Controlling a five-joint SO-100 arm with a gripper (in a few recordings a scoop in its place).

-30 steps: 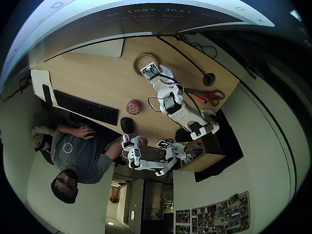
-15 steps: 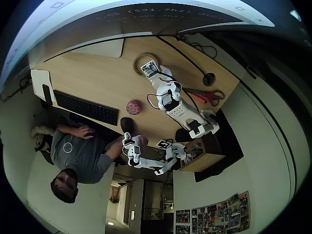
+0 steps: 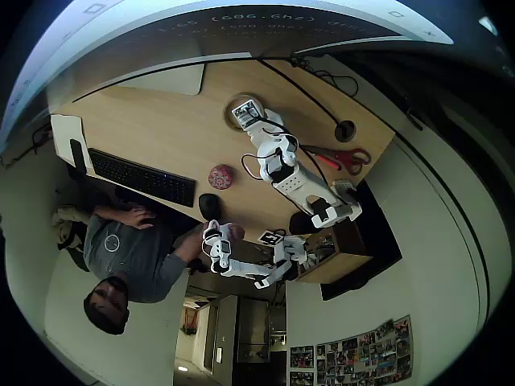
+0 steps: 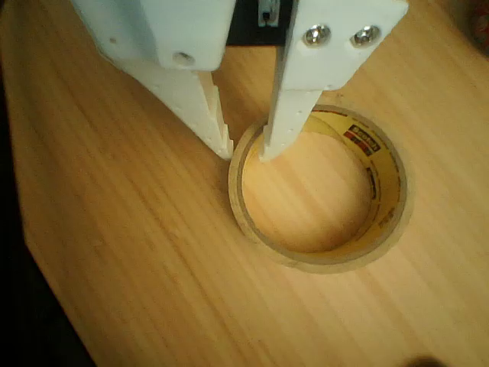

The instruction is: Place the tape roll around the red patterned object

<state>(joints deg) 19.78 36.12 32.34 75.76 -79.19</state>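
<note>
**Tape roll straddled by gripper fingers on a wooden desk**

Tape roll [image 4: 321,191], a thin-walled tan ring with printed lettering on its inner face, lies flat on the light wood-grain desk [image 4: 114,252]. In the wrist view the white gripper [image 4: 244,153] straddles the ring's wall at its upper left: one finger tip stands inside the open centre against the inner face, the other just outside the wall. The fingers are set narrow, with only the wall between them; whether they press on it cannot be told.

In the overhead view the tape roll [image 3: 241,103] sits near the far edge of the desk [image 3: 153,129], under the gripper [image 3: 246,112] of the white arm [image 3: 294,173]. The red patterned object [image 3: 221,175] lies well apart from the roll, toward the near edge, with bare wood between them. A black mouse [image 3: 209,206] rests just below it, and a black keyboard [image 3: 141,177] lies to its left. Red-handled scissors [image 3: 342,158] lie to the right of the arm, and black cables [image 3: 322,80] cross the desk's far right part. A person in a grey shirt [image 3: 129,249] sits at the near edge. A photo collage [image 3: 350,354] hangs on a wall at lower right.
</note>
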